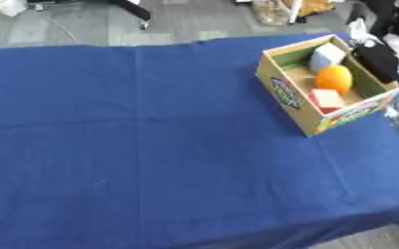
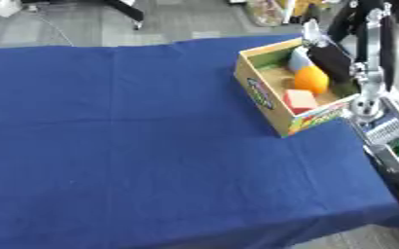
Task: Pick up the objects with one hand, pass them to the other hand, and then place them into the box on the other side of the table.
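Open cardboard box [image 1: 290,92] with a printed outer wall and green inner walls, sitting askew near the table's right far corner; inside it three things are lying in a row: a pale grey-blue block [image 1: 325,57] at the far end, an orange rounded object [image 1: 334,78] in the middle touching it, and a red block with a pale top face [image 1: 327,98] at the near end, just beside the orange one. Blue cloth-covered table [image 1: 135,146] is stretching from the box to the left and near edges. The robot's right arm [image 2: 371,58], black with silver joints, is reaching in from the upper right; a black object is hanging over the box's far right wall, just beside the orange rounded object and partly hiding the pale block; whether the right hand's fingers are open or closed cannot be told. The arm's grey forearm with a green part [image 2: 393,141] is showing at the table's right edge. Beyond the far edge, grey floor [image 1: 194,22] is showing, with a white object [image 1: 11,7] at the upper left.
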